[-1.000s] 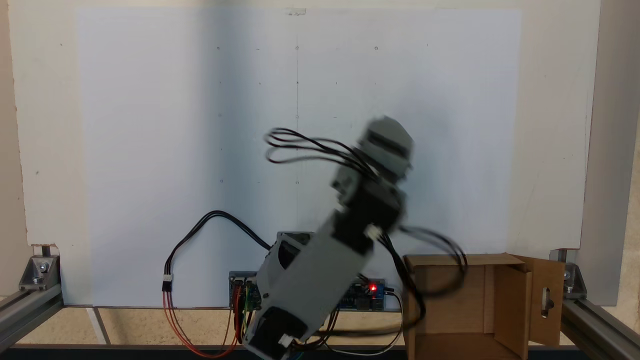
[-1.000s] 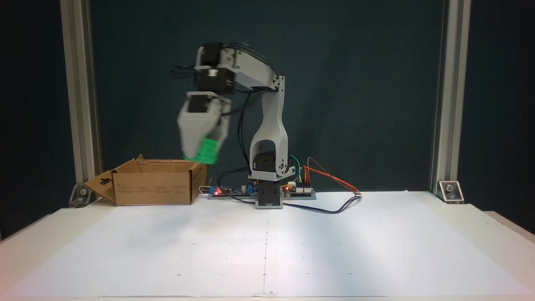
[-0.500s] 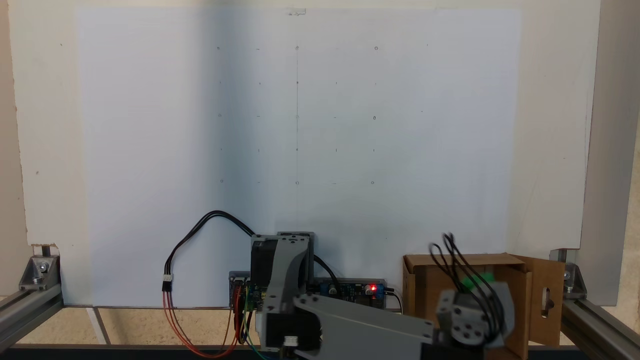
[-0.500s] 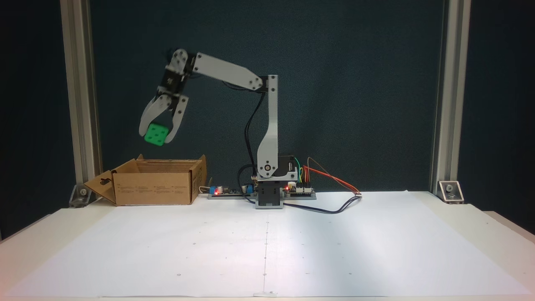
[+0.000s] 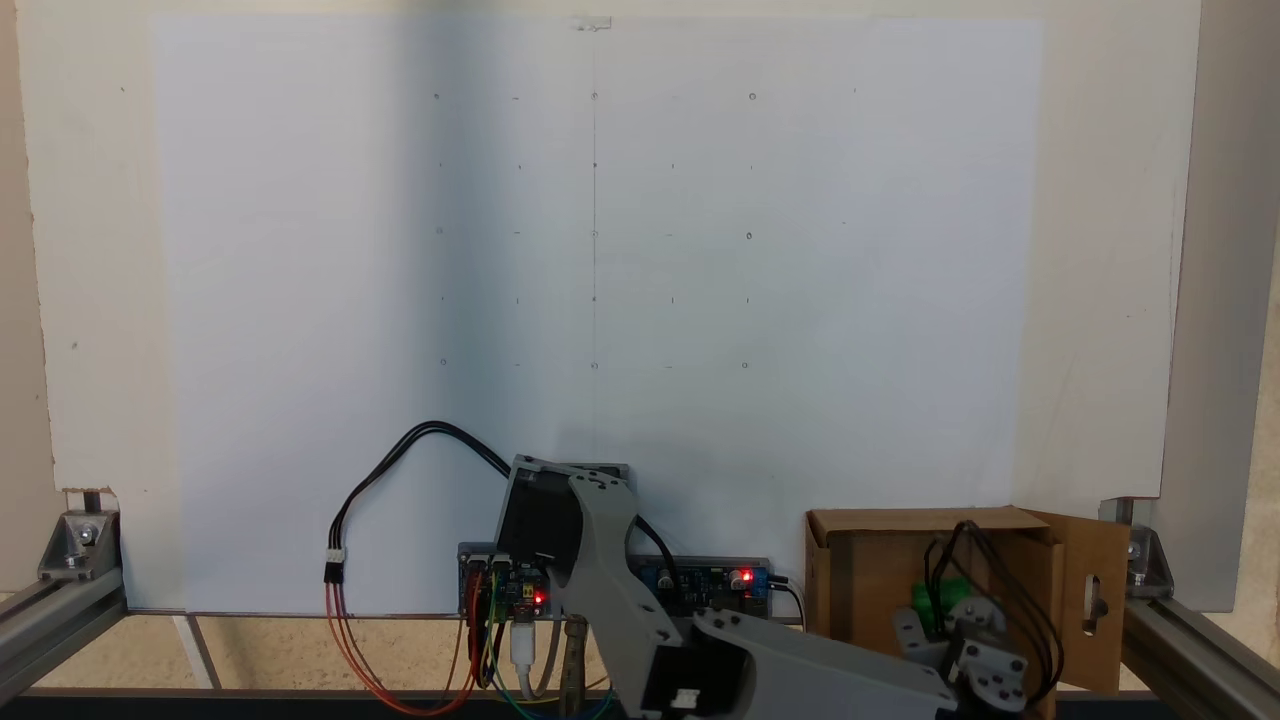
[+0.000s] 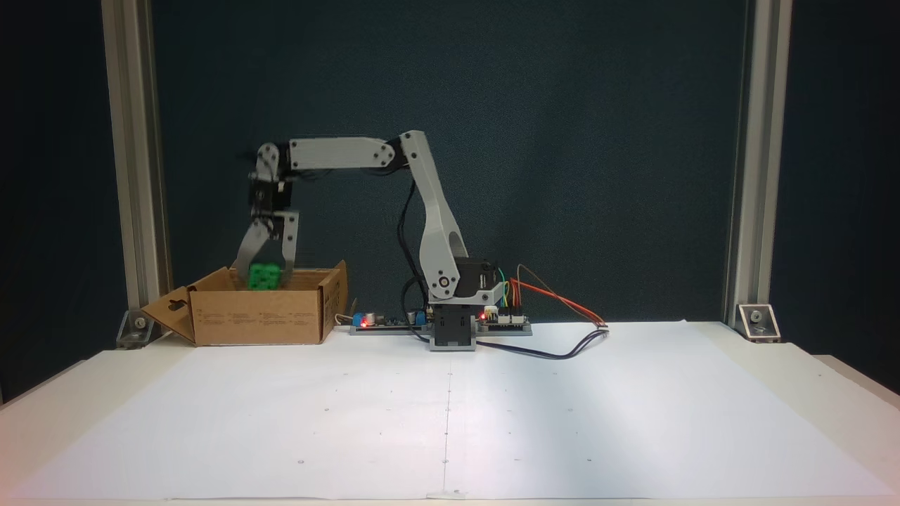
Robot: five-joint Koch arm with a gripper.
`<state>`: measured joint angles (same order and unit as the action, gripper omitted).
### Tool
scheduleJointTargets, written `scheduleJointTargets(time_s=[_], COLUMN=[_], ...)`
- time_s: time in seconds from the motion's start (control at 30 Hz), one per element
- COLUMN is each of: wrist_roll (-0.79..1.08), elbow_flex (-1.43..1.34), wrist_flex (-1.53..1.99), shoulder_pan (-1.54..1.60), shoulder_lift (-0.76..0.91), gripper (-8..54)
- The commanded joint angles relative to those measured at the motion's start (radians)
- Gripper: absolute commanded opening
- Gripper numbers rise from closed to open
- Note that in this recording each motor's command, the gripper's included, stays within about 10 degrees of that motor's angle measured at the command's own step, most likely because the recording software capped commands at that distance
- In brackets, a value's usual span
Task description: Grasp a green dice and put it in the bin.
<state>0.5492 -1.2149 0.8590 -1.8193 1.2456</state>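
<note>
Item 1, claw [image 6: 264, 279]: pointing down at a slant from the wrist, its two grey jaws clenched on opposite side faces of the green dice [image 6: 264, 275]. In a fixed view the dice [image 5: 938, 595] shows as a green patch under the wrist cables.

Item 2, green dice: held between the jaw tips, hanging at rim level of the bin [image 6: 257, 316], about half of it seeming below the top edge, though motion blur softens the outline. Judged light, stiff and smooth-skinned; rounded edges and slick plastic make it liable to slide or twist if pinched near a corner. Best hold is flat jaw against flat face across the middle, as the present grip appears to be. Not fragile; a short drop onto cardboard should do no harm.

Item 3, bin: directly beneath the claw, brown corrugated cardboard, open at the top. One flap folds outward on the side away from the arm's base, with an oblong handle cut-out [image 5: 1091, 598]. The claw hangs inside the rim outline, apart from the walls so far as can be told.

Item 4, arm [image 6: 437, 232]: forearm level behind the claw, upper link sloping down to the base.

Item 5, electronics boards [image 6: 503, 319] with lit red lamps, beside the base, well apart from the claw
</note>
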Motion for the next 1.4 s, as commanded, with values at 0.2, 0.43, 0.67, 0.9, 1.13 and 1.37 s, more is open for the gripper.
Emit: scheduleJointTargets(time_s=[0.2,0.43,0.67,0.9,1.13,1.37], wrist_roll=[0.089,0.087,0.084,-0.054,-0.313,-0.426], elbow_flex=[0.011,-0.080,-0.081,-0.077,-0.077,-0.078], wrist_flex=[0.015,0.015,0.000,-0.038,-0.055,-0.114], shoulder_pan=[-0.014,-0.009,0.074,0.207,0.448,0.905], shoulder_lift=[0.008,0.009,0.081,0.305,0.466,0.541], gripper=[11.5,32.2,45.5,44.6,42.5,44.2])
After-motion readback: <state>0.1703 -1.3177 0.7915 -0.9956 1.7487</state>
